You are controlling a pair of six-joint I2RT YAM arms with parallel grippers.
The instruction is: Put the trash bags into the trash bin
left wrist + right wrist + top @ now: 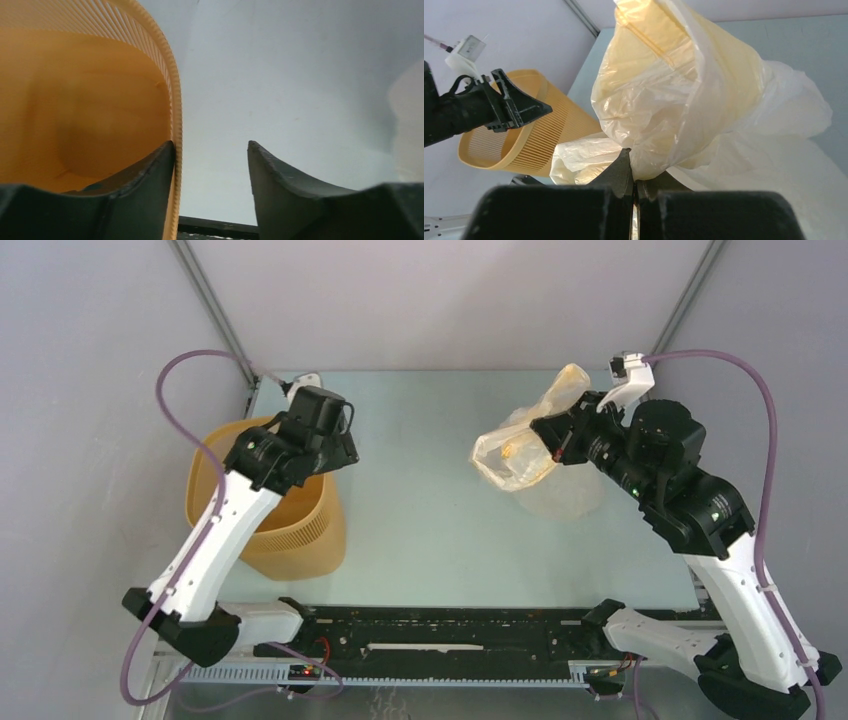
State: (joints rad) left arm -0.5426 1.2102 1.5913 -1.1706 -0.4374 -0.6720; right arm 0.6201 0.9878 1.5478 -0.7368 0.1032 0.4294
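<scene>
The orange-yellow trash bin (265,530) stands at the table's left, upright. My left gripper (322,462) hangs over its right rim. In the left wrist view the left gripper (211,145) is open and straddles the bin's wall (172,100): one finger is inside, against the wall, and the other is outside. A translucent cream trash bag (520,455) is lifted off the table at the right. My right gripper (553,443) is shut on it. The right wrist view shows the right gripper (634,167) pinching a fold of the bag (684,90), with the bin (539,135) beyond.
A pale green table (420,510) carries everything. A black rail (450,625) runs along its near edge between the arm bases. Grey walls with slanted metal posts (215,310) close in the back and sides. Purple cables (765,460) loop beside each arm.
</scene>
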